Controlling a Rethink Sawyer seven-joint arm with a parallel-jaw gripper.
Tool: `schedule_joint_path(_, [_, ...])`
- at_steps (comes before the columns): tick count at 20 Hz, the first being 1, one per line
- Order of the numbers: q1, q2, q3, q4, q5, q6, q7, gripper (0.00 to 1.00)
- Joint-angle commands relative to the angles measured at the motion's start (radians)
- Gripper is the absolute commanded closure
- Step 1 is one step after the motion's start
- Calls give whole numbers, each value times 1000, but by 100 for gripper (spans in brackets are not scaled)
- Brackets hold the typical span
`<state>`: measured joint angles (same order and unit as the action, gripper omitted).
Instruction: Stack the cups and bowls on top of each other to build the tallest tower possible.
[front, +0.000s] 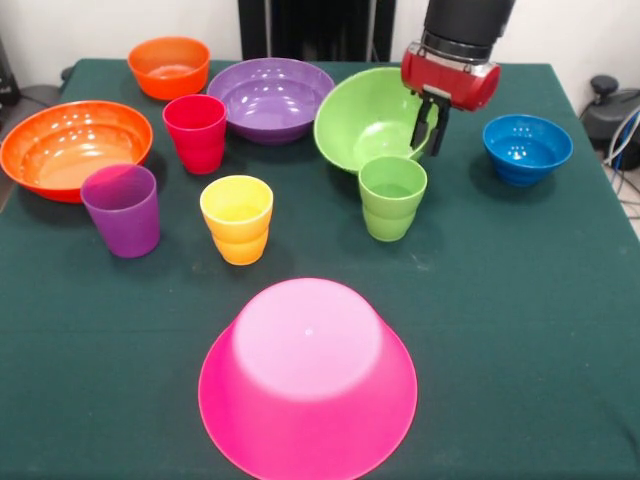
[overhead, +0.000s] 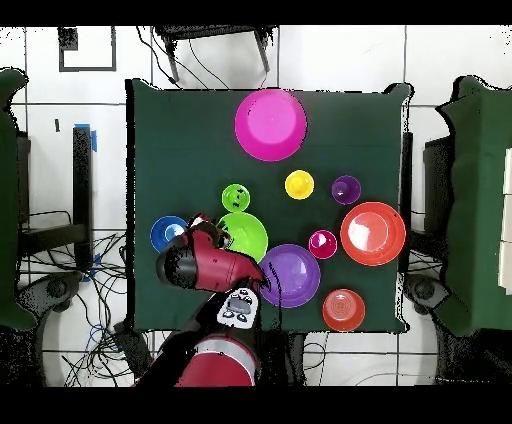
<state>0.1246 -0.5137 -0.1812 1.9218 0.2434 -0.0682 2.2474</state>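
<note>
Sawyer arm (front: 468, 25) reached down from top right — red wrist (front: 450, 75) tilted, gripper (front: 428, 128) w/ black fingers (front: 438, 127) close together, pointing down.

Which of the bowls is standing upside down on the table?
The large pink bowl, alone at the table's near edge in the front view. Its flat bottom faces up; every other bowl is open side up.

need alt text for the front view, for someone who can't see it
A red and black robot pincer grips the rim of a tilted light green bowl on a green table. Four cups and other bowls stand around it; an upturned pink bowl sits nearest the camera.
</note>
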Motion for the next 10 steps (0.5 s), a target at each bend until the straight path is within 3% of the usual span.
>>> schedule_joint_path(1, [-19,-61,62,-35,18,146,106,100])
schedule_joint_path(4, [-2,-112,32,-43,20,238,94,100])
schedule_joint_path(10, [29,-145,-19,-79,12,326,94,100])
